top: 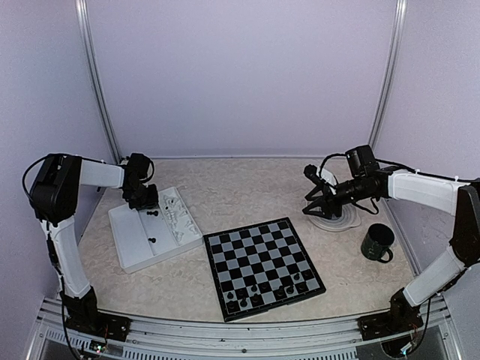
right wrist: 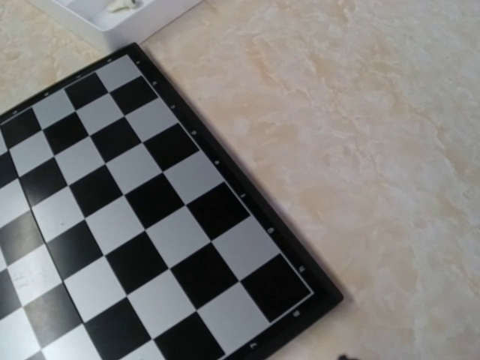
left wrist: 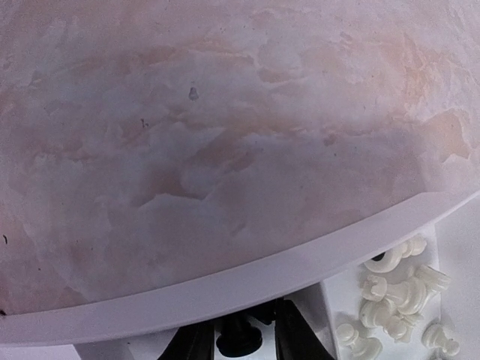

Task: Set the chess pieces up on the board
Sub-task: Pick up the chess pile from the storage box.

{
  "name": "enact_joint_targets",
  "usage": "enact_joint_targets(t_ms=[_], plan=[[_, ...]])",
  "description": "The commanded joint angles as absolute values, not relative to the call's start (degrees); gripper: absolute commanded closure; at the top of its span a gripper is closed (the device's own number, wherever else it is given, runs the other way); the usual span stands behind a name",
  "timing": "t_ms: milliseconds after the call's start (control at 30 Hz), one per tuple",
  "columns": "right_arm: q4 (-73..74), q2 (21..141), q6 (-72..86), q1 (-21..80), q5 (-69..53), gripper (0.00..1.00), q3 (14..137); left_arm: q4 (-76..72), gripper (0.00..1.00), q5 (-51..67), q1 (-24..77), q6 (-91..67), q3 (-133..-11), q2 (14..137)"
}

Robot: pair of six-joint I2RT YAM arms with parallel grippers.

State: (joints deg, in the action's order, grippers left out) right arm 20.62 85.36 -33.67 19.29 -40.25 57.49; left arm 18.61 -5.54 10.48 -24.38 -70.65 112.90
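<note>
Shows few black pieces [top: 271,291] on board [top: 247,251], whites [left wrist: 397,292] in tray [top: 135,240], left gripper [top: 145,201] straddling black piece [left wrist: 238,335], grip unclear, right gripper [top: 313,202] gaping.

Beige marbled table [top: 247,191]: white compartment tray [top: 133,246] left, chessboard [top: 259,261] centre, grey ringed plate [top: 339,222] and green mug [top: 377,243] right.

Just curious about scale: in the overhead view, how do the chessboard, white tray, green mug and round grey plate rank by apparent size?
1. chessboard
2. white tray
3. round grey plate
4. green mug; the right arm covers part of the plate.
</note>
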Motion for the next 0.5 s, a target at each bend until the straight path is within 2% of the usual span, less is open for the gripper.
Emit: enact_joint_targets(t_ms=[0,133,267,467], plan=[[21.96,86.21,-34.37,19.79,-40.78,0.46,59.18,19.86,0.73,-5.11,11.31,-25.55,-65.07,109.3],[22.21,86.55,-34.54,20.18,-40.62,0.46,59.29,20.0,0.74,-6.38,12.11,-25.23,-64.25,108.05],[22.39,86.45,-34.71,20.42,-40.27,0.46,59.4,20.0,0.7,-6.12,12.04,-25.18,-66.16,110.04],[22.32,86.05,-34.84,20.39,-39.57,0.46,59.32,20.98,0.79,-5.72,12.14,-25.14,-67.61,112.14]])
